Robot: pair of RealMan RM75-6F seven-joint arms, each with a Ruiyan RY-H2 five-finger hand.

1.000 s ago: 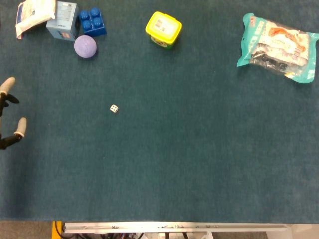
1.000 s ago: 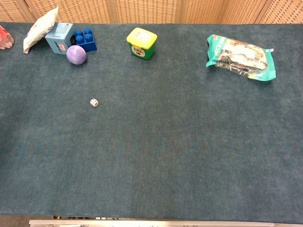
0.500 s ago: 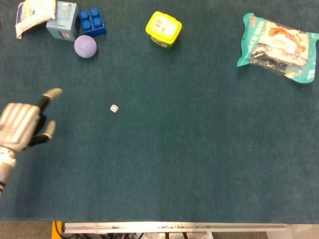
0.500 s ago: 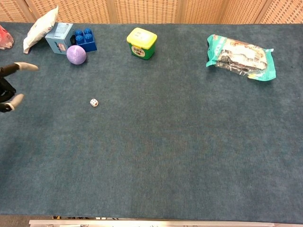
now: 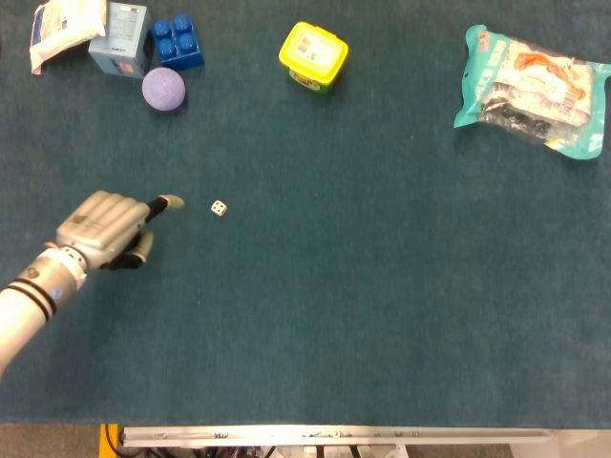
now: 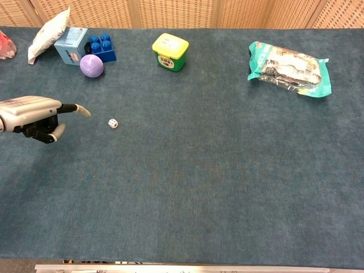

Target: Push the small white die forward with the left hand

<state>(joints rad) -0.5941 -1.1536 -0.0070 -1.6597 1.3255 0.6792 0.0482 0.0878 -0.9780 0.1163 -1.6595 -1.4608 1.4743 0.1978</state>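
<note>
The small white die (image 5: 219,207) (image 6: 113,123) lies on the blue-green cloth, left of the middle. My left hand (image 5: 107,229) (image 6: 35,116) hovers just left of it, a short gap away, not touching. One finger (image 5: 168,201) points toward the die while the others are curled in, and the hand holds nothing. My right hand shows in neither view.
Far left at the back sit a purple ball (image 5: 163,89), a blue toy brick (image 5: 178,41), a light blue box (image 5: 121,36) and a white packet (image 5: 63,25). A yellow tub (image 5: 312,55) stands at the back centre, a teal snack bag (image 5: 533,89) back right.
My left hand has come in from the left edge toward the die, curling most of its fingers in and leaving one pointing. The die has not moved.
</note>
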